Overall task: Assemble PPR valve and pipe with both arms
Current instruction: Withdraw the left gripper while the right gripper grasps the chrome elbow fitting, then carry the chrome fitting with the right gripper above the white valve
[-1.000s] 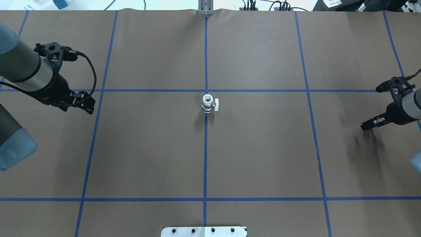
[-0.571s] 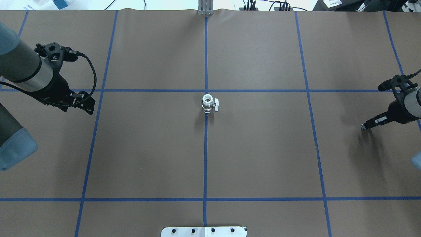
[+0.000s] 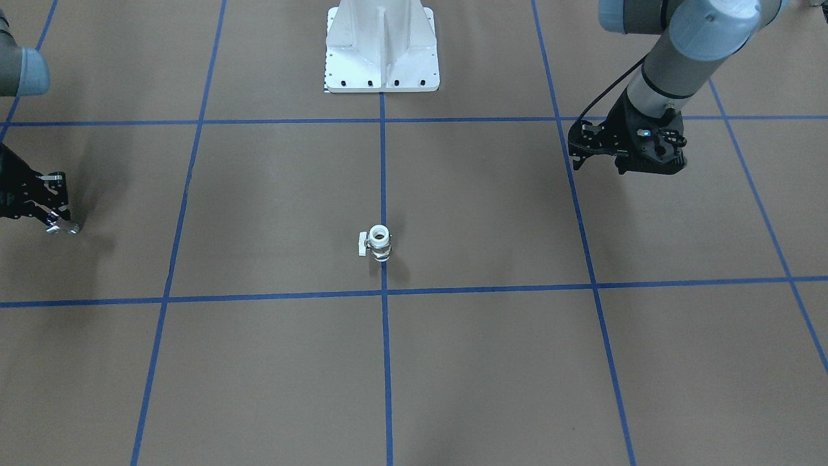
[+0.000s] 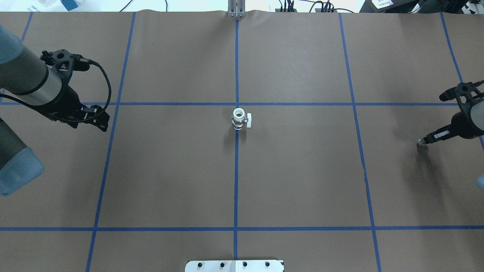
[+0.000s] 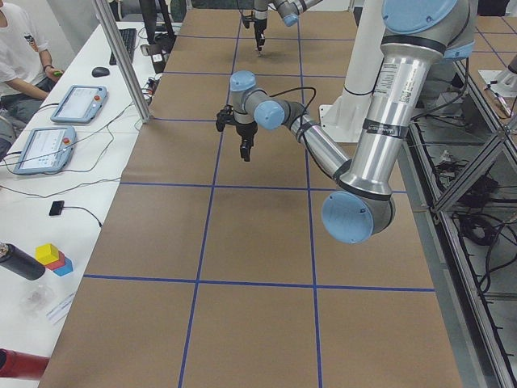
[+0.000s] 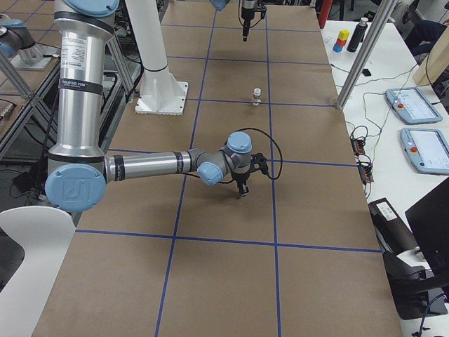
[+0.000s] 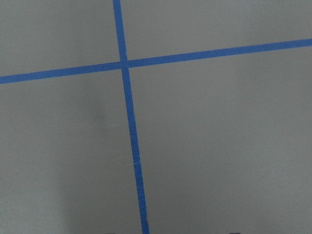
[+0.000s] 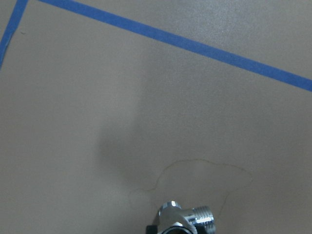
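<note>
The PPR valve [image 4: 239, 119] stands upright mid-desk [image 4: 302, 170] on the blue centre line. The right tool [image 4: 421, 143] is clamped on the pipe [image 8: 185, 218] — far off to the side. The left tool [image 4: 103, 125] hovers well apart — open.

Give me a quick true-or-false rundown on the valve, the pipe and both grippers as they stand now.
1. The PPR valve stands upright on the centre tape line. True.
2. The right gripper holds the pipe. True.
3. The left gripper is touching the valve. False: it hangs far off to the side, with bare table between them.
4. The pipe is already joined to the valve. False: the pipe is in the right gripper, off to one side, and the valve stands alone at the middle.
</note>
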